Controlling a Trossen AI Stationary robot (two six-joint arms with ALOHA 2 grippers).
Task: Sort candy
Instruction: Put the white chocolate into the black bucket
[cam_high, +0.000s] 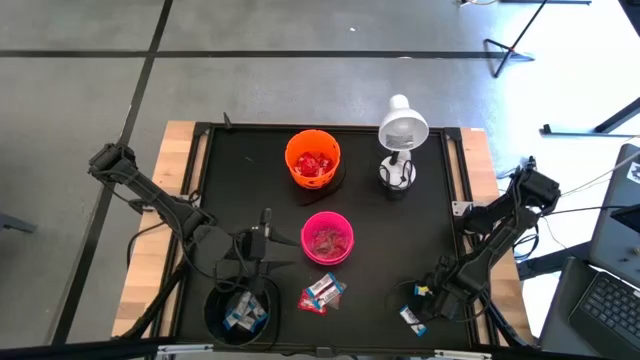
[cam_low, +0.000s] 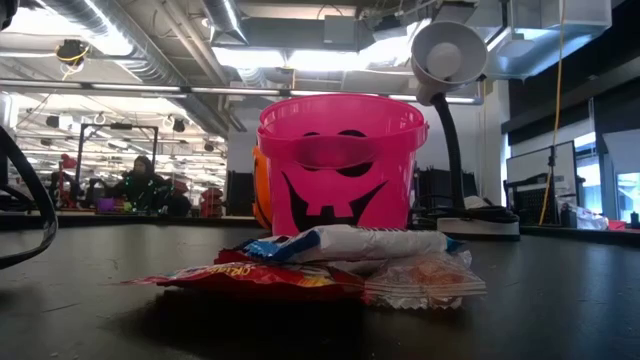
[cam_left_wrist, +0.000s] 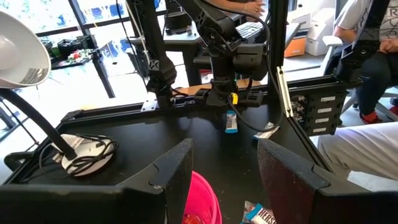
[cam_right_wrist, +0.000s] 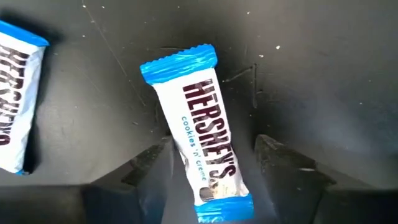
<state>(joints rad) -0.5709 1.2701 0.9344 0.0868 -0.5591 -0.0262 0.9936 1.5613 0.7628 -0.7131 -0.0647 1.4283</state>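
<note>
Sorting looks well underway but not finished. On the left, the black bowl (cam_high: 240, 312) already holds several blue-and-white bars, and the left pincer (cam_high: 264, 240) hangs just above and beside it, fingers parted and empty. In the middle, the orange bowl (cam_high: 313, 158) has red-wrapped sweets in it and the pink bowl (cam_high: 327, 238) has pinkish ones. Just in front of the pink bowl a small mixed heap (cam_high: 322, 294) is left loose on the black surface (cam_high: 400, 230) — red, blue-and-white and a pale clear wrapper together. Far right, the right pincer (cam_right_wrist: 211, 163) is down over a Hershey's cookies 'n' creme bar (cam_right_wrist: 202, 134), fingers either side; whether they have closed on it I cannot tell. A second such bar (cam_right_wrist: 15, 102) lies just beside it. So the heap and these two bars remain.
</note>
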